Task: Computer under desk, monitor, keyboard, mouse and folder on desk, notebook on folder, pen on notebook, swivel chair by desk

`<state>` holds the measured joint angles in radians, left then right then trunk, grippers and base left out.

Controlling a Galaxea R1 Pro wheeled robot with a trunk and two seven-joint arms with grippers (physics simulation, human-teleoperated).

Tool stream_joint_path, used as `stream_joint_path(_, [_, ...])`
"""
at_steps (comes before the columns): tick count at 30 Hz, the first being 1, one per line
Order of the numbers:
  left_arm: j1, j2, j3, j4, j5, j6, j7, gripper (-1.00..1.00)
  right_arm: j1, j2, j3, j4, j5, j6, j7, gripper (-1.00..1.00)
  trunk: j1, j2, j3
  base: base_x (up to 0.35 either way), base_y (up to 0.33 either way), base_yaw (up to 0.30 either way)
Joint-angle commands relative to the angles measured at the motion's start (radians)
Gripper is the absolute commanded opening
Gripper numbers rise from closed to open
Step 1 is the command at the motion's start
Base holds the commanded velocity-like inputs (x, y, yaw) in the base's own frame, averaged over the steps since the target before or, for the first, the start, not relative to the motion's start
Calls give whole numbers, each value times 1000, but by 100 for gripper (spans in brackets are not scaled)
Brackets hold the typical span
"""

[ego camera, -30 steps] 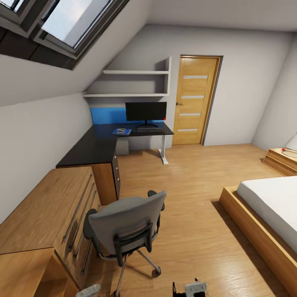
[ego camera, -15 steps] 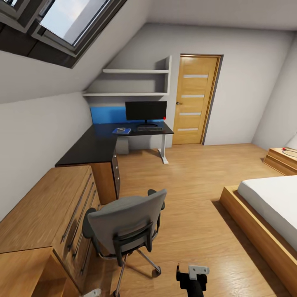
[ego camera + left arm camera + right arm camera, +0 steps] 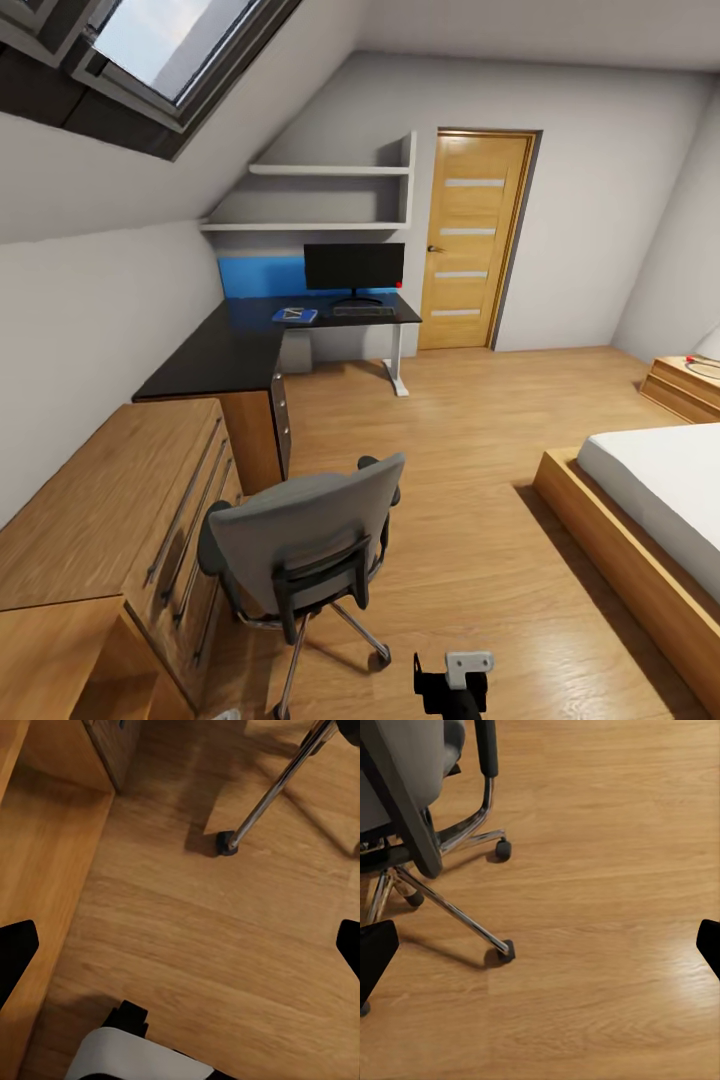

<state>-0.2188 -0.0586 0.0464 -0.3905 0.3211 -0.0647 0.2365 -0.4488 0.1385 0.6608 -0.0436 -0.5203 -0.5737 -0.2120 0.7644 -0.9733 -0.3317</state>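
Head view gives us the swivel chair (image 3: pixel 300 545) in the near foreground, its grey back turned toward us, standing on the wood floor (image 3: pixel 480 440) just beside a low light-wood cabinet (image 3: pixel 110 520) and well apart from the far end of the counter (image 3: pixel 240 345). On that black L-shaped counter we see the monitor (image 3: pixel 354 268) upright against the wall, the keyboard (image 3: pixel 364 311) lying in front of its base, and the blue folder (image 3: pixel 296 316) flat beside the keyboard, with a small grey thing on top that we take for the notebook (image 3: pixel 293 314); it is too small to be sure. Behind stand two white shelves (image 3: pixel 330 200) and a wooden door (image 3: pixel 475 245); a bed (image 3: pixel 650 500) lies nearer, at the right.

Right wrist view shows us the right claw (image 3: pixel 540 945) spread wide, its dark fingertips (image 3: pixel 375 952) at the picture's edges over bare floor, with the chair's chrome legs and castors near. Left wrist view shows us the left claw (image 3: pixel 180 949) likewise spread wide above the floor, near one chair castor and the cabinet's foot.
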Motion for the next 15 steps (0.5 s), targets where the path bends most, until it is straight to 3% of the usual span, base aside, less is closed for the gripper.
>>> stream_joint_path(1, [-1, 0, 3, 1, 7, -4, 0, 100, -1, 0, 9, 0, -5, -2, -5, 100, 4, -8, -4, 0, 0, 0])
stream_joint_path(10, [-1, 0, 2, 13, 7, -8, 0, 100, 1, -7, 5, 41, -5, 6, -1, 100, 39, -71, -33, 0, 0, 0])
stream_joint_path(15, [-1, 0, 3, 24, 7, -9, 0, 100, 31, -27, 4, 61, -4, 10, -2, 100, 58, -106, -48, 0, 0, 0])
